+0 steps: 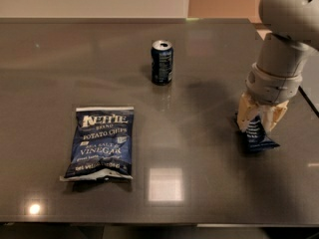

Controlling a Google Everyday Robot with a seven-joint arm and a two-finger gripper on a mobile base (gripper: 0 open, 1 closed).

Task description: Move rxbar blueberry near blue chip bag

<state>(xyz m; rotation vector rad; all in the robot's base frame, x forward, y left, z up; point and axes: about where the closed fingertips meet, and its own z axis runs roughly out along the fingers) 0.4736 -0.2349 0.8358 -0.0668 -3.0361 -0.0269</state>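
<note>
The rxbar blueberry (pixel 258 136) is a small dark-blue wrapper with white text, lying on the right side of the table. My gripper (pixel 260 124) comes straight down onto its upper end. The cream fingers (pixel 245 114) stand on both sides of the bar and press against it. The bar's lower end still rests on the table. The blue chip bag (pixel 101 142), a large Kettle Brand bag reading "VINEGAR", lies flat at the front left, far from the gripper.
A dark blue soda can (pixel 162 61) stands upright at the middle back of the dark glossy table (pixel 199 183). The table's right edge runs close behind the arm. Ceiling lights reflect off the front of the table.
</note>
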